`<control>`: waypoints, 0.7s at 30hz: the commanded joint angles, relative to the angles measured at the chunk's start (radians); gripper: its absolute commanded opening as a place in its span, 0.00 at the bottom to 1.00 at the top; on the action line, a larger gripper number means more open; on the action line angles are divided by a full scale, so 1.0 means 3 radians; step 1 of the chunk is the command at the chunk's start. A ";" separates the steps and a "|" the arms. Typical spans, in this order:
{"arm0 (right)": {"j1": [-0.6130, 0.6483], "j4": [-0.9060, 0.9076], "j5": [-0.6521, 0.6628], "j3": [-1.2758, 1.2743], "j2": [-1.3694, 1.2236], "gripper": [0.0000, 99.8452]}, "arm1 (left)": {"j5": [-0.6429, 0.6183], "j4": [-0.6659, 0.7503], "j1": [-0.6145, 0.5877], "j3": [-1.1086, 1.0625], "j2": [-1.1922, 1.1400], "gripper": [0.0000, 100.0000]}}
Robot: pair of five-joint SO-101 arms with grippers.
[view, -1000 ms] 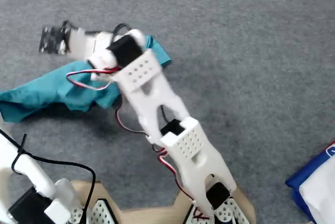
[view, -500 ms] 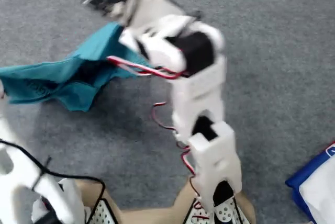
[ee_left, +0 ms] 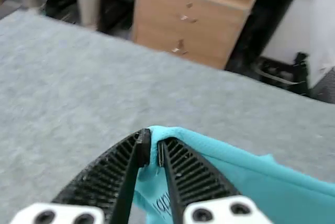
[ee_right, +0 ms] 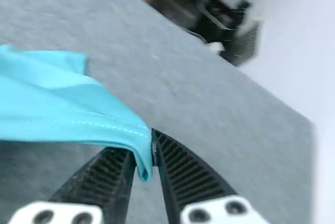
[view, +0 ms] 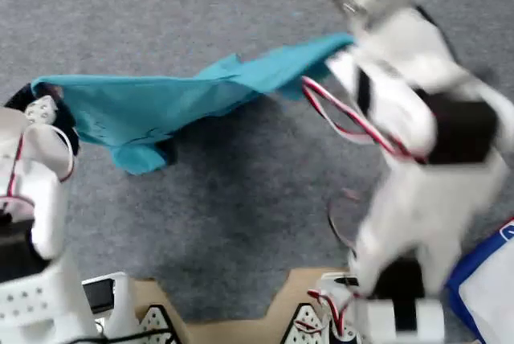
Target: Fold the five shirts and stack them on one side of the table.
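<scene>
Blur and crop
Right arm (view: 418,119) blurred where it meets the teal shirt (view: 161,103); blue-and-white cloth (view: 482,288) cut by the edge.

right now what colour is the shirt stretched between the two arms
Teal: the plain teal fabric shirt shows best in the high view.

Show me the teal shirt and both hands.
teal shirt (view: 152,103), high view, middle of the stretched cloth.
left hand (ee_left: 153,141), left wrist view, between its fingertips.
right hand (ee_right: 144,149), right wrist view, between its fingertips.
</scene>
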State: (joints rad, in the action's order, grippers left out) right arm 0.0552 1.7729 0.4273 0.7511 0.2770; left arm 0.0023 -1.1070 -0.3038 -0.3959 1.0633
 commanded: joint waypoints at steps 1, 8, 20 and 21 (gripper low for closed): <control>-0.0274 -0.0031 0.0169 -0.0233 0.0826 0.00 | -0.0015 -0.0020 0.0133 0.0266 0.0182 0.02; -0.0422 -0.0363 0.0378 -0.0381 0.1562 0.00 | -0.0005 -0.0051 0.0133 0.0307 0.0591 0.02; -0.0499 -0.1176 0.0798 -0.0376 0.1741 0.00 | 0.0343 -0.0107 0.0133 -0.0107 0.1522 0.02; -0.0499 -0.1253 0.0829 -0.0371 0.1741 0.00 | 0.0384 -0.0097 0.0133 -0.0138 0.1603 0.02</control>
State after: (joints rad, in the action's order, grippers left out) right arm -0.0783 1.4691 0.6452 0.6406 0.7986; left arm 0.0852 -1.1377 -0.2731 -0.4204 1.4945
